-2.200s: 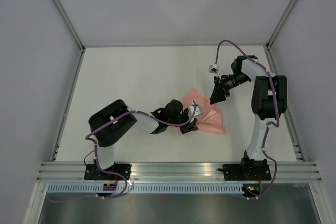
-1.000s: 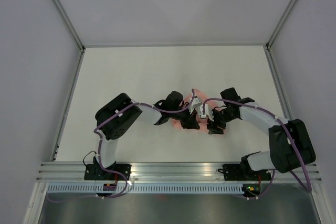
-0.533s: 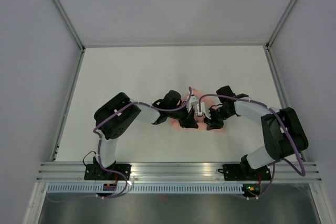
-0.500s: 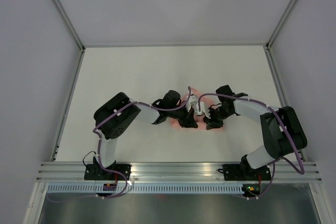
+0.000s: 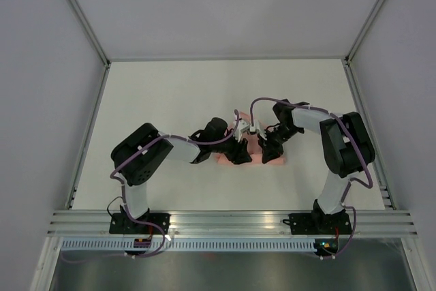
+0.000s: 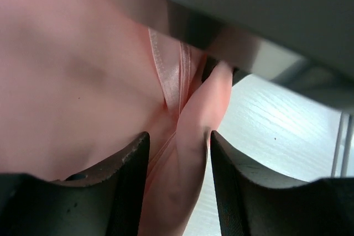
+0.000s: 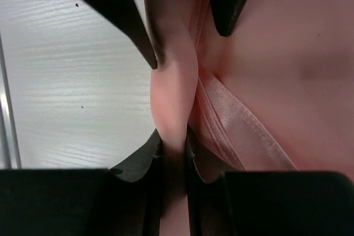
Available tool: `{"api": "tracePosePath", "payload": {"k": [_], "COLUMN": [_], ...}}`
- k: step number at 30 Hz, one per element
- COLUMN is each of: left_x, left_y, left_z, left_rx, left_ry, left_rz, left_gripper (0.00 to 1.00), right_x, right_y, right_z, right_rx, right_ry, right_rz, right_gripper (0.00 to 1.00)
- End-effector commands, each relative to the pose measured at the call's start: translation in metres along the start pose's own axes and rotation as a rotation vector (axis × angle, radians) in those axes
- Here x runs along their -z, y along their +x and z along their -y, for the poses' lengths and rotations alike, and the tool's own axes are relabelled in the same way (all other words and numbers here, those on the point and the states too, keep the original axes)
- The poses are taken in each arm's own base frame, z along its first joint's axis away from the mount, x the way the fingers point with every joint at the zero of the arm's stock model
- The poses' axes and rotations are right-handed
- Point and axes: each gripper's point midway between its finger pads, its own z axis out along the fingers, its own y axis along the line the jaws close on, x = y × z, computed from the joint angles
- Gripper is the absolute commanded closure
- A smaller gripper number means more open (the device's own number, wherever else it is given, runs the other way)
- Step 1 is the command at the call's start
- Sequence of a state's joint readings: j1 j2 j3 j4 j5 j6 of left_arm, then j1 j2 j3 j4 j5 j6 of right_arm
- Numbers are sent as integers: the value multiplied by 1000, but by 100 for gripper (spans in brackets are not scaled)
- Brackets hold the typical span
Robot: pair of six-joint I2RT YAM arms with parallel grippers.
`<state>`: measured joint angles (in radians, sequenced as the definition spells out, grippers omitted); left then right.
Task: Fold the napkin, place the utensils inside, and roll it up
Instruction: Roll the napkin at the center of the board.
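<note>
The pale pink napkin lies with its near edge folded over at the table's middle, mostly covered by both grippers. My left gripper comes in from the left, and its jaws are opening round a rolled fold of the napkin in the left wrist view. My right gripper comes in from the right and is shut tight on the same fold. The napkin fills the middle and right of the right wrist view. The left gripper's fingers face it a short way along the fold. The utensils are hidden.
The white table is ringed by grey walls, with a metal rail at the near edge. Purple cables loop above the wrists.
The right arm swung in from the back right and closed on the napkin beside the left gripper. Both grippers then shifted slightly left and away.
</note>
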<state>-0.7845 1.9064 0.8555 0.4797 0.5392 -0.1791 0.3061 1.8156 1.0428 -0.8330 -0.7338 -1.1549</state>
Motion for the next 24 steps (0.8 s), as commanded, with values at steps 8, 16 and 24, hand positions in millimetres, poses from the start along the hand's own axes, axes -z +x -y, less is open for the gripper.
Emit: {"api": "tracePosePath", "payload": {"k": [8,16,24], "left_x": [23,54,66], "left_y": [1,-34,-57], "left_z": [-23,-30,-16], "left_rx": [-182,-303,-618], "left_ry": [-198,-332,-473], "left_rz": [44,171,198], "left_gripper": [45,44,34], "right_x": [-15,-17,-15], "right_y": [31,35,34], "right_z": [-4,13,28], "right_rx": [-261,-365,-458], "right_ry": [-166,-254,-316], "right_rz": [-107,-146,-156], "right_gripper": [98,98,99]}}
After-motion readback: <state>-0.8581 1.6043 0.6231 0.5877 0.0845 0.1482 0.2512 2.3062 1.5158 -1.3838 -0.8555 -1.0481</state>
